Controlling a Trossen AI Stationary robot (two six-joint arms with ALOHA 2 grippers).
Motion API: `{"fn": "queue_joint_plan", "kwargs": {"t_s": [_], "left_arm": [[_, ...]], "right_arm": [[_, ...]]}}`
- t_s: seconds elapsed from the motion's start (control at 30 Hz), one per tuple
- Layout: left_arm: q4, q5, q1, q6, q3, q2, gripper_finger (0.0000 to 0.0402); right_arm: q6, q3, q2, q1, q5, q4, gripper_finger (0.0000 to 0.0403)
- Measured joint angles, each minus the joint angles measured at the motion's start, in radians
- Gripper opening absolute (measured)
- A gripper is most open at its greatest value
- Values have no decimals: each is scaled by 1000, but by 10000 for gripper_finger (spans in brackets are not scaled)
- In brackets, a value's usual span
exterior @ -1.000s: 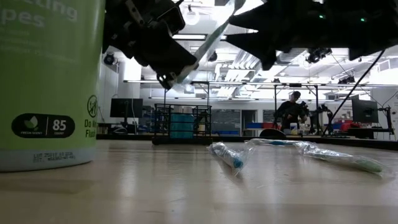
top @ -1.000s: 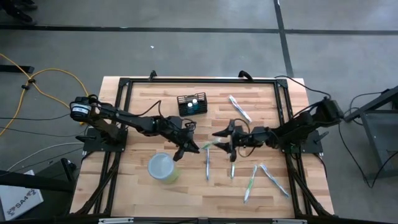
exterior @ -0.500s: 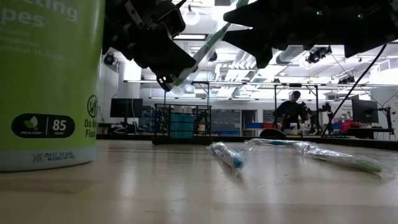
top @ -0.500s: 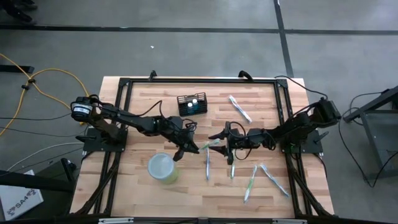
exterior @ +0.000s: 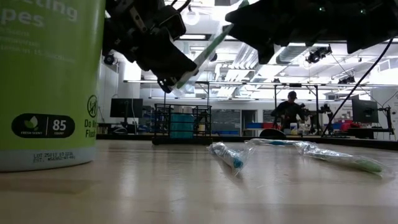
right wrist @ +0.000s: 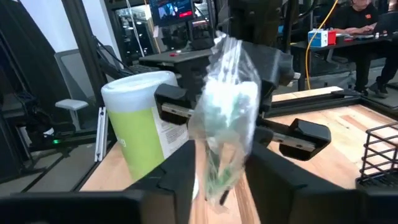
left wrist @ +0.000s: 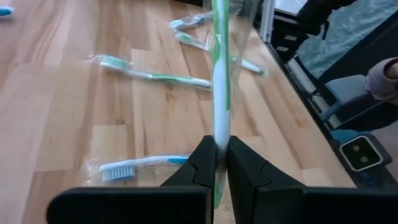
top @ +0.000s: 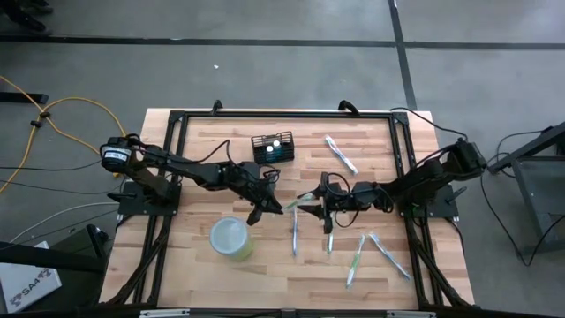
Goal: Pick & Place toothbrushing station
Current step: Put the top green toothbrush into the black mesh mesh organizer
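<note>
Wooden table [top: 203, 265] seen from above, two dark robot arms meeting near its middle. The holder [top: 272, 147], a small black wire-mesh box, sat toward the table's far edge, well apart from both grippers, w/ two pale items standing inside it. In the right wrist view only its mesh corner showed [right wrist: 380, 155].

Left gripper [top: 263, 208] hung well short of the holder, lifted off the wood. Its fingers [left wrist: 204, 167] were pinched tight on a wrapped green-and-white toothbrush [left wrist: 220, 87], gripped at one end, the rest sticking out toward the right arm. In the low view that toothbrush [exterior: 202, 57] slanted up in the air between the two grippers.

Right gripper [top: 316, 196] sat nearer the loose brushes than the holder, at the other end of the same toothbrush. Its two fingers [right wrist: 184, 167] stood either side of the crinkly clear wrapper [right wrist: 229, 121], part way apart; cannot tell whether they pressed on it.

A round yellow-green cup [top: 231, 238] w/ pale lid stood nearer the front edge than the left gripper. Loose wrapped toothbrushes lay on the wood: one [top: 340, 153] beside the holder, others [top: 356, 258] farther from it, below the right gripper.

Beyond the table, a person [exterior: 290, 111] was in the room's background.
</note>
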Motion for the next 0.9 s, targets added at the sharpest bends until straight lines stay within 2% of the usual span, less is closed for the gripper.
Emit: {"fn": "queue_joint_plan", "kwargs": {"t_s": [0.33, 0.77, 0.9], "left_arm": [[-7, 17, 5, -2, 0, -1, 10], [-6, 16, 5, 1, 0, -1, 10], [-5, 33, 5, 49, 0, -1, 20]], "right_arm": [[-17, 0, -28, -1, 4, -53, 15], [-20, 0, -28, -1, -4, -58, 10], [-19, 0, -28, 0, -10, -58, 9]]}}
